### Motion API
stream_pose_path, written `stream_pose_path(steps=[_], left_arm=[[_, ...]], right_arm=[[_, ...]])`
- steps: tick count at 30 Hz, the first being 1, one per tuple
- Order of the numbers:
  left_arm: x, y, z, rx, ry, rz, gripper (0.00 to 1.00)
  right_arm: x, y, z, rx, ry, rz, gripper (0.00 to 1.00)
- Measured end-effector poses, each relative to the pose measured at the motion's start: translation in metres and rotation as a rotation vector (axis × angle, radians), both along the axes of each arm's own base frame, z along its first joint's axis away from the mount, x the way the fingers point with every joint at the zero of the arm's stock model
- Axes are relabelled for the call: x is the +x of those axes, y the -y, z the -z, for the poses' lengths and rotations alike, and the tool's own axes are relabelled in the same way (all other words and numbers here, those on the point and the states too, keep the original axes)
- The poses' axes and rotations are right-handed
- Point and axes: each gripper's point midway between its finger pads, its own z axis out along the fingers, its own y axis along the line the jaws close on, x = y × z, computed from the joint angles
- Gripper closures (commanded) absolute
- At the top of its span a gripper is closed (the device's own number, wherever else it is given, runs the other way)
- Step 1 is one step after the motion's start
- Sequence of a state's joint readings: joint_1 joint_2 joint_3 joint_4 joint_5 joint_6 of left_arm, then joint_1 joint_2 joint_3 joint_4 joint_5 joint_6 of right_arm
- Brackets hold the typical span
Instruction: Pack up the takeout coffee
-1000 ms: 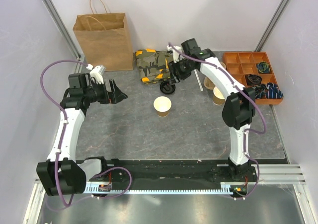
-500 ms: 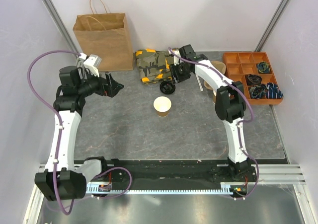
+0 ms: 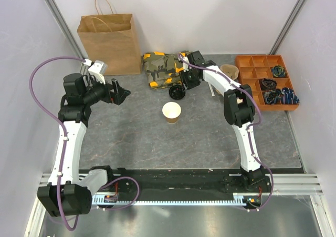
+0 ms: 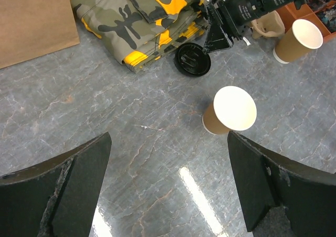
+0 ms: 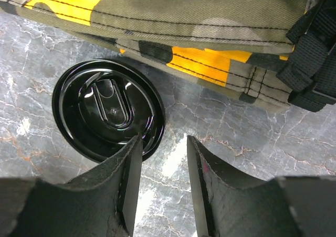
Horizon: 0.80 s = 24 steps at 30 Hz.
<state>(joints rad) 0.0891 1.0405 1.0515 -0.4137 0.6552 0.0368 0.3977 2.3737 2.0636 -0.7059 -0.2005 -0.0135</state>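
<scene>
No cup with a black lid on it shows. A loose round black sip lid (image 3: pixel 177 93) lies flat on the table beside a camouflage cloth; it also shows in the left wrist view (image 4: pixel 192 59) and the right wrist view (image 5: pixel 107 111). A lidless brown cup (image 3: pixel 171 112) with a cream inside stands mid-table (image 4: pixel 229 111). My right gripper (image 3: pixel 185 83) is open just right of the lid (image 5: pixel 163 145), its left finger over the lid's rim, bare table between the jaws. My left gripper (image 3: pixel 123 92) is open and empty above the table (image 4: pixel 168 140), left of the cup.
A brown paper bag (image 3: pixel 107 42) stands at the back left. A camouflage cloth (image 3: pixel 161 68) lies behind the lid. A second lidless cup (image 4: pixel 297 40) and a pulp carrier (image 3: pixel 228 70) sit by the right arm. An orange compartment tray (image 3: pixel 247 63) is at the back right.
The left gripper has moved back and a little left, toward the bag. The right arm's elbow has swung back toward the far side while its gripper stays by the lid.
</scene>
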Motion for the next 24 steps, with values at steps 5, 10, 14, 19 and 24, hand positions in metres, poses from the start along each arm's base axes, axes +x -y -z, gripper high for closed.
stream_pose_path(steps=[5,10,14,19,24], left_arm=[[0.0,0.0,0.002,0.0,-0.002,0.0,0.0],[0.001,0.0,0.005,-0.001,-0.01,0.0,0.0],[0.001,0.0,0.007,-0.001,-0.015,-0.002,0.0],[0.002,-0.001,0.007,-0.001,-0.016,-0.003,0.0],[0.002,-0.002,0.007,0.003,-0.016,-0.013,0.0]], right_arm=[[0.003,-0.001,0.005,0.0,0.002,0.001,0.56],[0.002,-0.001,0.011,-0.003,-0.007,0.001,0.59],[0.001,-0.003,0.017,-0.001,-0.022,0.01,0.66],[0.0,-0.003,0.022,-0.001,-0.033,0.017,0.84],[0.003,-0.002,0.019,0.017,-0.036,0.034,1.0]])
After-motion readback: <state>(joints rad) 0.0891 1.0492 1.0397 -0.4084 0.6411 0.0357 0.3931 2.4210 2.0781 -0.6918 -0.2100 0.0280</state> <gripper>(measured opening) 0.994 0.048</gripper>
